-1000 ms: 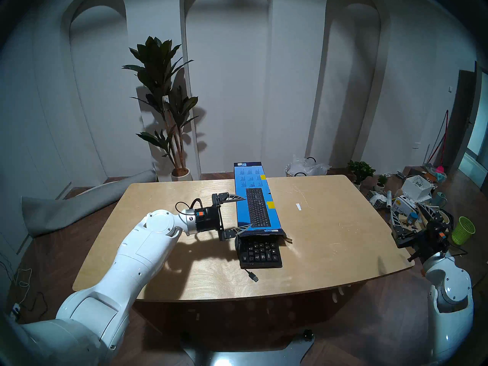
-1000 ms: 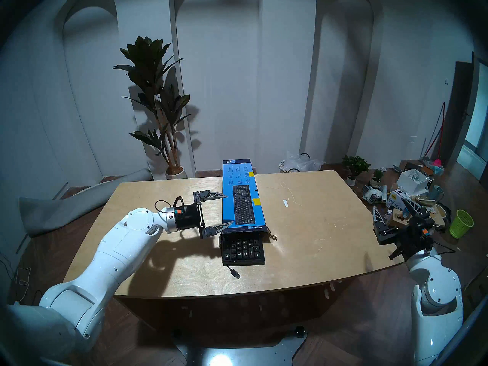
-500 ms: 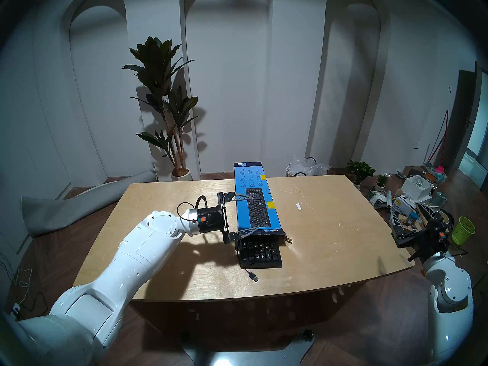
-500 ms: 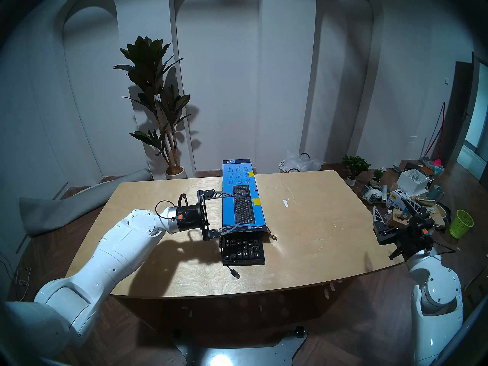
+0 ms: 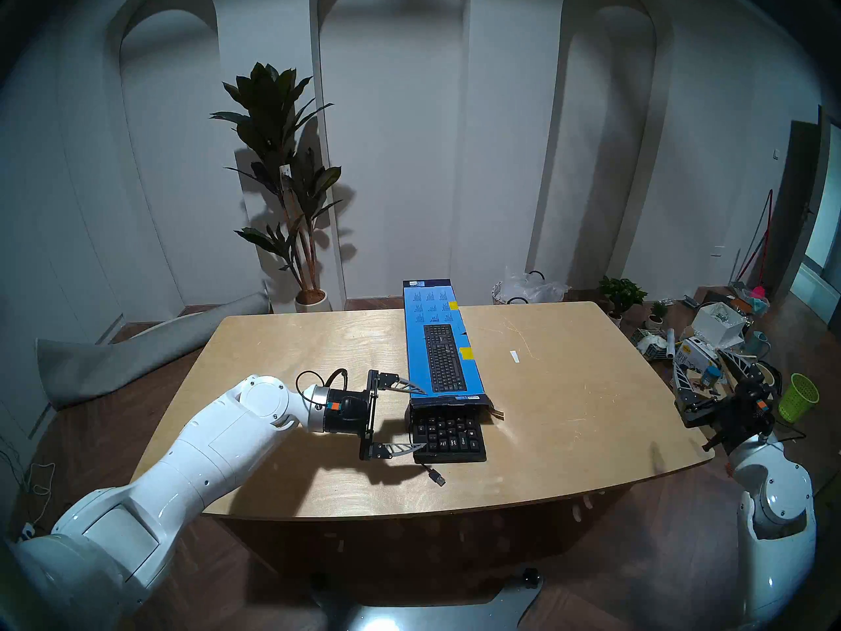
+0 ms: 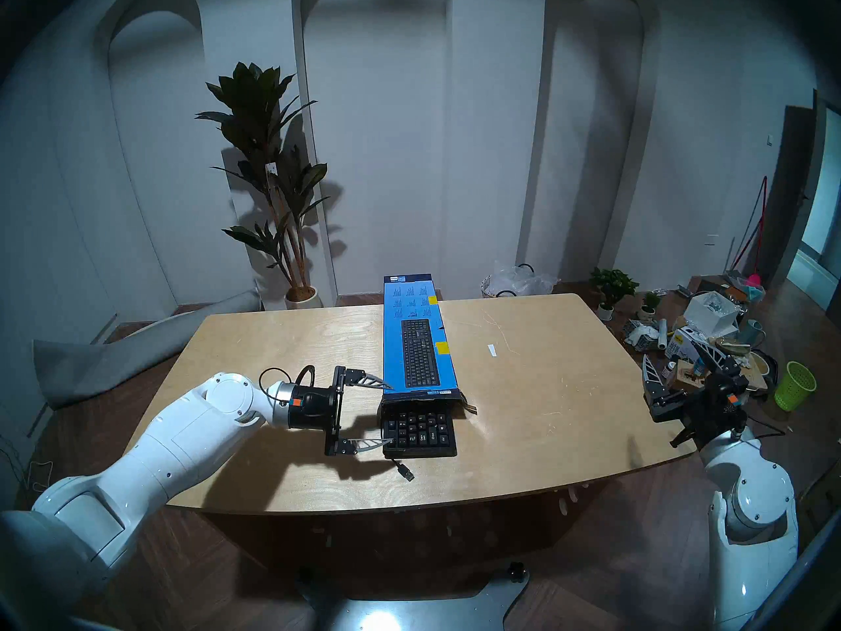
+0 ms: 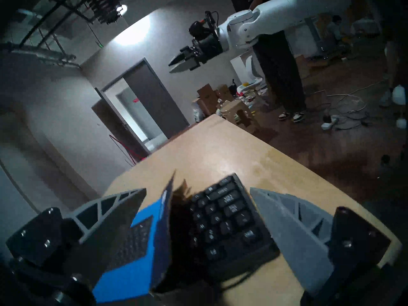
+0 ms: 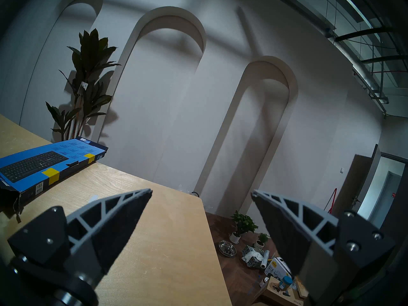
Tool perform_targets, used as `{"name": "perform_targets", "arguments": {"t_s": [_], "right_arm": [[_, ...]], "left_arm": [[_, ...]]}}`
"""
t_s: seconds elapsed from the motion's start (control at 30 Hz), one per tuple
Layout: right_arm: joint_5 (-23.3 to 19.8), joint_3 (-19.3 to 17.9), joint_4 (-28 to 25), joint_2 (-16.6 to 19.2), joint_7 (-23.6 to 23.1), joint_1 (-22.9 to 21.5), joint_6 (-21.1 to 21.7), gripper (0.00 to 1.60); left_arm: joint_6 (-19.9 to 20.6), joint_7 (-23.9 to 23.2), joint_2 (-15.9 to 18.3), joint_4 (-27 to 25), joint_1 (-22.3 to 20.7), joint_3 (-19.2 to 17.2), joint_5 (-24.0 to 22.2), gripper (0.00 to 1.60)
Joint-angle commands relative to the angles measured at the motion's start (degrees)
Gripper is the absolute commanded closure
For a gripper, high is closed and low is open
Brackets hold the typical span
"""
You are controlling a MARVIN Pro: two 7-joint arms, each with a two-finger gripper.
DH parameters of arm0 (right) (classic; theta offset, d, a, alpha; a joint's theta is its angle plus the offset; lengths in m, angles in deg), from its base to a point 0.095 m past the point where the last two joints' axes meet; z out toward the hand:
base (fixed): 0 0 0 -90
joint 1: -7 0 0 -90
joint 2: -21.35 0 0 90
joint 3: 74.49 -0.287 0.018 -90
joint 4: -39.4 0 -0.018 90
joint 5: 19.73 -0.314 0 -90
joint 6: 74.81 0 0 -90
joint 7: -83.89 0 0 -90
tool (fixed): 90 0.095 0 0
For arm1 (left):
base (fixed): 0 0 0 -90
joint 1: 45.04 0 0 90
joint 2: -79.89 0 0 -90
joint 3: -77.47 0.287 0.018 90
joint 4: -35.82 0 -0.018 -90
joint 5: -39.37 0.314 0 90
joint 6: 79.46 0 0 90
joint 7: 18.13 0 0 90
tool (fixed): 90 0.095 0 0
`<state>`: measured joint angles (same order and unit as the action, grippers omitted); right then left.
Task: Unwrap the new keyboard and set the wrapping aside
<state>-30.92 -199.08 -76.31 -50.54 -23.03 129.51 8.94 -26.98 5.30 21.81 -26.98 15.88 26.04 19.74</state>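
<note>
The task is judged to be partly done. The keyboard [image 5: 448, 436] is seen drawn only a short way out of the near, opened end of the blue box [image 5: 443, 343], which lies lengthwise down the middle of the table [image 5: 569, 388] with its far end overhanging the far edge; most of the keyboard is hidden inside. Its USB cable [image 5: 434, 475] lies loose on the table just near of it. The left gripper [image 5: 426, 418] is held wide apart at the left of the box mouth, nothing being clamped; whether its fingers touch keyboard or box cannot be told. The right gripper [image 5: 703, 366] is parked apart off the table's right end. The keyboard remains to be withdrawn fully and the box set aside.
</note>
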Motion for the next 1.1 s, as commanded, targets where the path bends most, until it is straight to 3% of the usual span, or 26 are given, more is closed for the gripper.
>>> {"name": "perform_targets", "arguments": {"t_s": [0.0, 0.23, 0.3, 0.37, 0.4, 0.7, 0.77, 0.87, 1.07], "right_arm": [[0.0, -0.1, -1.0, 0.1, -0.2, 0.1, -0.2, 0.00], [0.0, -0.1, -1.0, 0.1, -0.1, 0.1, -0.2, 0.00], [0.0, -0.1, -1.1, 0.1, -0.2, 0.1, -0.2, 0.00], [0.0, -0.1, -1.2, 0.1, -0.2, 0.2, -0.2, 0.00], [0.0, -0.1, -1.2, 0.1, -0.2, 0.2, -0.2, 0.00], [0.0, -0.1, -1.2, 0.1, -0.1, 0.2, -0.2, 0.00], [0.0, -0.1, -1.1, 0.1, -0.1, 0.2, -0.2, 0.00], [0.0, -0.1, -1.2, 0.1, -0.1, 0.2, -0.2, 0.00], [0.0, -0.1, -1.2, 0.1, -0.1, 0.2, -0.2, 0.00]], "left_arm": [[6.7, -3.7, -3.1, 2.9, -6.3, -0.6, -4.8, 0.00], [15.0, -4.7, -6.7, 7.7, -7.8, -2.0, -10.9, 0.00], [15.5, -5.0, -7.4, 9.1, -7.9, -2.3, -11.8, 0.00], [14.3, -4.2, -8.1, 10.2, -7.5, -2.8, -12.2, 0.00], [10.4, -2.9, -8.5, 10.8, -7.3, -2.9, -10.7, 0.00], [3.9, -1.8, -10.4, 13.8, -8.0, -3.1, -7.6, 0.00], [-0.2, -2.2, -10.3, 13.6, -8.3, -2.4, -5.3, 0.00], [-2.5, -3.1, -10.7, 14.2, -7.9, -2.5, -5.5, 0.00], [-3.1, -5.0, -9.6, 13.6, -7.6, -0.4, -5.2, 0.00]]}}
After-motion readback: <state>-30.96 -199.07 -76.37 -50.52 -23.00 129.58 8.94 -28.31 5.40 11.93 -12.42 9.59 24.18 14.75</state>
